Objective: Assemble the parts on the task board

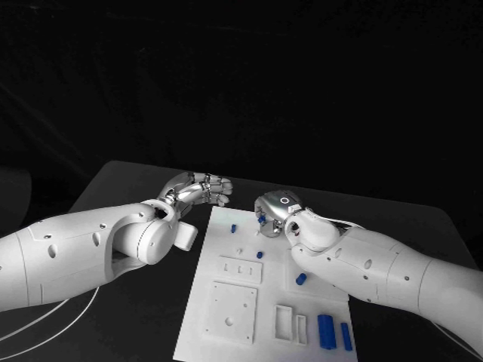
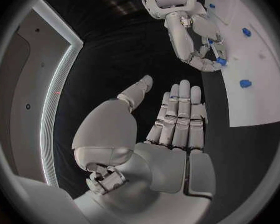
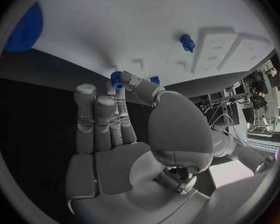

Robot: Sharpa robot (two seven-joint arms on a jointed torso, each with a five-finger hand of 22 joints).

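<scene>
1. Head view: the task board (image 1: 241,302) lies mid-table (image 1: 122,181), running toward its near edge. The left hand (image 1: 201,188) hovers off the board's far left corner, fingers nearly straight, holding nothing. The right hand (image 1: 276,213) sits over the board's far end. Blue parts (image 1: 327,330) lie near the board's near right corner.
2. Left wrist view: left fingers (image 2: 179,115) are straight, side by side, empty; the right hand (image 2: 202,47) pinches a small blue part (image 2: 221,61) at the board's (image 2: 258,74) edge.
3. Right wrist view: right fingers (image 3: 99,117) and thumb clamp the small blue part (image 3: 117,79) above the board (image 3: 134,25); a blue gear (image 3: 25,22) rests on it
</scene>
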